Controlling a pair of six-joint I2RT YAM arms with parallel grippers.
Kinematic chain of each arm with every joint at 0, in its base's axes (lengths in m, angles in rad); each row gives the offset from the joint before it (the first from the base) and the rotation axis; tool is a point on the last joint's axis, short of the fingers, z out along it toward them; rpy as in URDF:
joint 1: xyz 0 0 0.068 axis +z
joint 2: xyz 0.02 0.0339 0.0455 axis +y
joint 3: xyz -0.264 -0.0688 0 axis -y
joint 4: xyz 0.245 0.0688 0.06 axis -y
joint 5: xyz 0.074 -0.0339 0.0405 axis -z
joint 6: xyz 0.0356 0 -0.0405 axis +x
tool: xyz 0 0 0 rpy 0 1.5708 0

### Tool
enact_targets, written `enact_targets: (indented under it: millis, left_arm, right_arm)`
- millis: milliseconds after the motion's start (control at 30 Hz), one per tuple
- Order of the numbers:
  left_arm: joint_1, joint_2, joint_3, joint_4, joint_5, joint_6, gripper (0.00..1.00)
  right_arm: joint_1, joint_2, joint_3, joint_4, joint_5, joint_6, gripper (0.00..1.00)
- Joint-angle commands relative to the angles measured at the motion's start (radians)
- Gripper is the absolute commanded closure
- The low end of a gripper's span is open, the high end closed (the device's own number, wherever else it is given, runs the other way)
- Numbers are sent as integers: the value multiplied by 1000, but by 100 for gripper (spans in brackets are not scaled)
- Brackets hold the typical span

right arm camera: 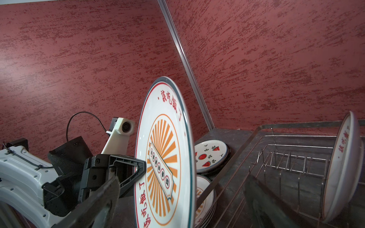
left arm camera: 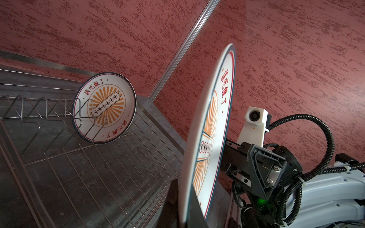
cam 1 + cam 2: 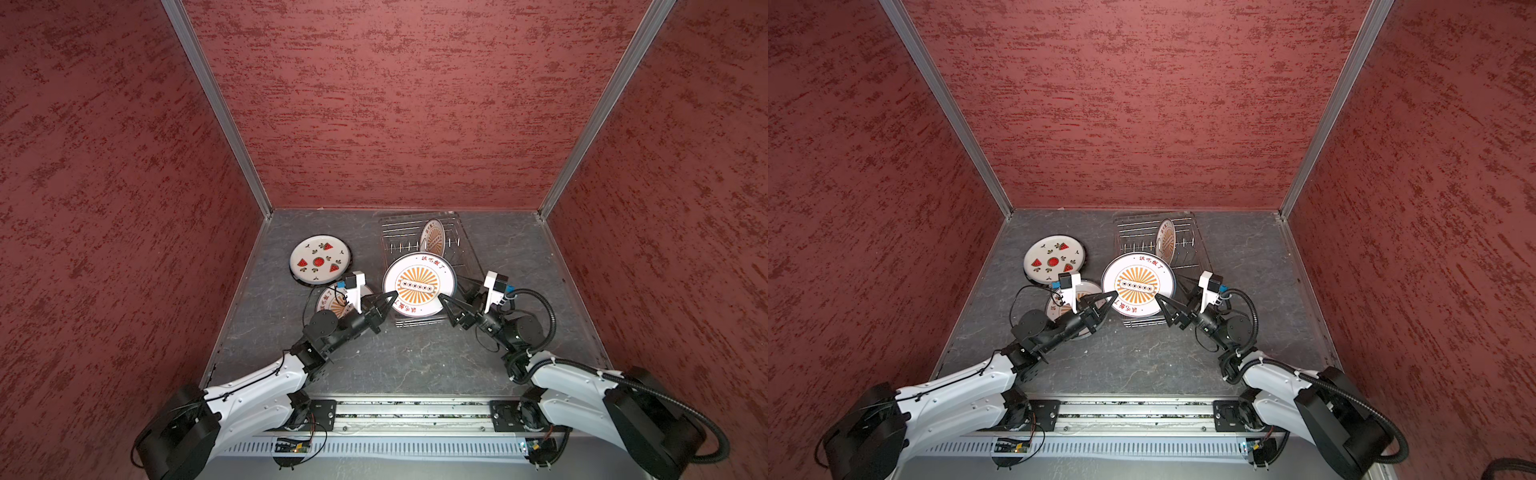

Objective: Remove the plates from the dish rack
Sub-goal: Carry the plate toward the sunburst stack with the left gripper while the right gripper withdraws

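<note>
A white plate with an orange sunburst print hangs above the near end of the dish rack. My left gripper is shut on its left rim. My right gripper is open, its fingers astride the right rim without gripping. Another sunburst plate stands upright between the rack's prongs. On the table to the left lie a watermelon-print plate and a stack of sunburst plates.
Red textured walls close in the grey table on three sides. The rack sits at the back, right of the middle. My left wrist hangs over the stack of plates.
</note>
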Motion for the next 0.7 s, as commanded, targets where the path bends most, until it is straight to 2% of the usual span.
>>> enact_targets:
  millis: [0,100,300,467,667]
  left_arm:
    - [12,-31,-13,47,-22,-17,100]
    - [21,-46,-22,39,-51,-21,100]
    - [56,-64,-62,57,-112,-91,100]
    - [111,-162,-94,-42,-167,-164,100]
    - [179,-343,-104,-262,-201,-205,100]
  right_arm:
    - [-4,9,33,35,-34,-16,1]
    - [-4,24,53,14,-63,-18,1]
    - [2,73,106,-69,-5,-38,1]
    - [51,140,201,-186,27,-77,1]
    - [126,219,283,-259,148,-148,1]
